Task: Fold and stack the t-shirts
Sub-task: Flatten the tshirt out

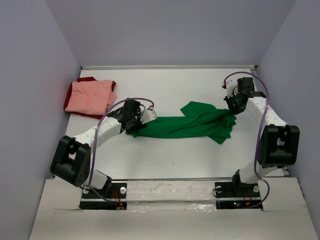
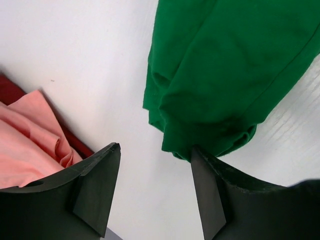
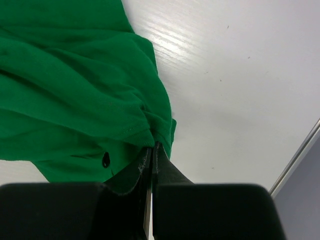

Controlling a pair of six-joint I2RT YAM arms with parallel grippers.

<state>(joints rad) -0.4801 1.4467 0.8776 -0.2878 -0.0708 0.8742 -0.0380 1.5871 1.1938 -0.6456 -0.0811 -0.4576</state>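
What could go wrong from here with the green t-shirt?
1. The left gripper is open, and the bunched end of the green t-shirt lies beside one finger, not centred; closing may catch only a fold or miss.
2. The right gripper pinches just a thin edge of cloth; a pull could slip it free.
3. The salmon pink t-shirt on the dark red t-shirt lies near the left arm; a sweep might disturb that stack.

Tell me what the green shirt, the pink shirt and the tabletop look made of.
The green t-shirt: soft matte knit, likely cotton jersey. It drapes and bunches in folds and shows a stitched hem. The pink t-shirt: similar matte cloth that creases softly. The table: a hard white board, smooth, with a slight sheen and faint grain lines. Probably laminate, can't confirm.
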